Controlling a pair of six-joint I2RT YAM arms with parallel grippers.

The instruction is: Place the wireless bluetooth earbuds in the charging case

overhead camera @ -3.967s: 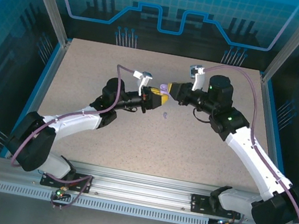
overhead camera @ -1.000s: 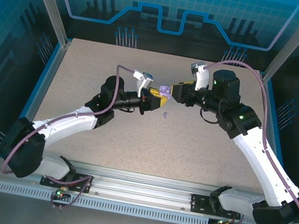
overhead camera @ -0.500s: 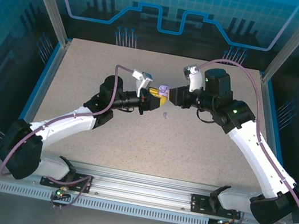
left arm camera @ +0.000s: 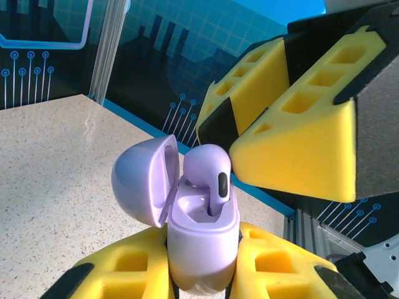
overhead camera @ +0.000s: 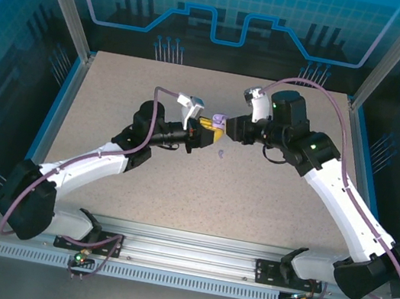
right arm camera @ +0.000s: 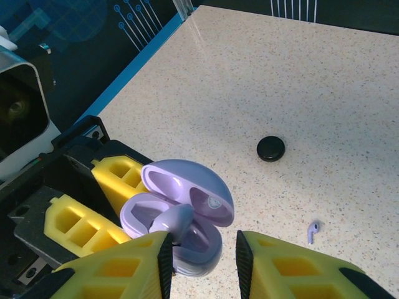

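Note:
My left gripper [left arm camera: 202, 277] is shut on the base of a pale lilac charging case [left arm camera: 202, 240], held upright with its lid open to the left. One lilac earbud [left arm camera: 211, 176] stands stem-down in the case's right socket. My right gripper [right arm camera: 201, 252] hovers right over the case [right arm camera: 187, 233], open; its left finger [right arm camera: 118, 268] touches that earbud [right arm camera: 171, 223], its right finger stands apart. From above, the two grippers [overhead camera: 205, 129] [overhead camera: 230, 128] meet at the case [overhead camera: 219, 119]. A second lilac earbud [right arm camera: 313, 232] [overhead camera: 221, 153] lies loose on the table.
A small black round object [right arm camera: 271, 149] lies on the speckled tabletop [overhead camera: 253, 198] beyond the loose earbud. A blue rim [overhead camera: 59, 105] and glass walls enclose the table. Open tabletop lies in front of both arms.
Over the last second my right gripper stayed almost in place at the case, its wrist turning. The left arm has stayed still with the case.

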